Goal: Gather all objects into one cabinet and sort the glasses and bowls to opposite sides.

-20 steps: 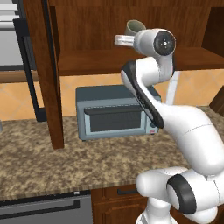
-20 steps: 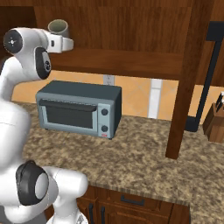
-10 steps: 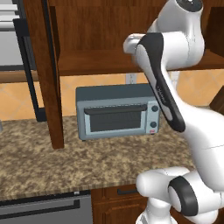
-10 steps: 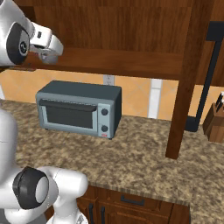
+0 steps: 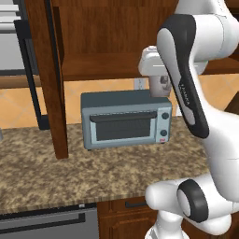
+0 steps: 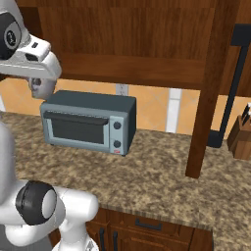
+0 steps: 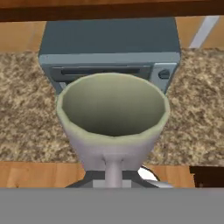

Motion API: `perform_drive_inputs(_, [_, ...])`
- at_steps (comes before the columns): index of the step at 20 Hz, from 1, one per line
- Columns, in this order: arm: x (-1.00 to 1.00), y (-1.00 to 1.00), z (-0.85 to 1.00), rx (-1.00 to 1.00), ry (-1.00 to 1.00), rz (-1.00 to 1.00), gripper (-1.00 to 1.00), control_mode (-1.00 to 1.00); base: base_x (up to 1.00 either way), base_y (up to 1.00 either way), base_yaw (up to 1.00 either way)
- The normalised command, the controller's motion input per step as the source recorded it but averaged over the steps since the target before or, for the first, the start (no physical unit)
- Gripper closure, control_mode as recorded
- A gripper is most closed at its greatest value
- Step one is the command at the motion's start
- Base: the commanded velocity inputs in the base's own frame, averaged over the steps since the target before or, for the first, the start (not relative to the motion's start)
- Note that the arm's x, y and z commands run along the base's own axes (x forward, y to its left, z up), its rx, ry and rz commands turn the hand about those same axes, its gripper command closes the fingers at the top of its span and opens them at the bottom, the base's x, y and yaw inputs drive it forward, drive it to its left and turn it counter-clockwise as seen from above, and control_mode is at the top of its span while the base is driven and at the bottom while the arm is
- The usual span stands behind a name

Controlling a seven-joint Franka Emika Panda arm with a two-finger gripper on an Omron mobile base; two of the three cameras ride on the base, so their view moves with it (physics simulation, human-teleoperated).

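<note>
The gripper (image 5: 159, 89) is shut tight on a mug (image 7: 113, 127), carried in the air just under the front edge of the cabinet shelf (image 5: 102, 70) and above the toaster oven (image 5: 126, 120). In the hand view the mug sits right in front of the fingers, its mouth open toward the camera and its handle running down to 6 o'clock into the grip; the fingertips themselves are hidden behind the mug, so the hold seems to be at the handle or the wall beside it, which I cannot settle. In the left base view the mug hangs below the white hand, and in the right base view it shows as a pale cup (image 6: 41, 88) tucked under the hand at the toaster oven's 10 o'clock.

What matters for the coming move: the shelf lies at 12 o'clock from the mug, above and behind it, with the shelf's front edge crossing the top of the hand view. The mug's long axis points along the gripper, roughly upright. My judgement is that it needs lowering toward the counter before it goes onto the board. The open cabinet door (image 5: 46, 79) stands at 9 o'clock, well apart from the hand.
</note>
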Motion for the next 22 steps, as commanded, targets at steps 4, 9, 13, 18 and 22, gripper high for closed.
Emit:
perform_drive_inputs(4, [0.01, 0.03, -1.00, -0.01, 0.27, 0.00, 1.00, -1.00, 0.00, 0.00, 0.00])
perform_drive_inputs(9, [0.01, 0.00, -0.88, 0.00, 0.27, 0.00, 1.00, -1.00, 0.00, 0.00, 0.00])
perform_drive_inputs(13, [-0.01, 0.00, -0.36, 0.00, 0.17, 0.00, 1.00, 1.00, -0.19, 0.00, 0.00])
perform_drive_inputs(18, [0.00, 0.00, 0.00, 0.00, 0.00, 0.00, 1.00, 1.00, -0.97, 0.14, 0.01])
perform_drive_inputs(22, [0.00, 0.00, 0.00, 0.00, 0.00, 0.00, 1.00, 1.00, -1.00, 0.10, 0.00])
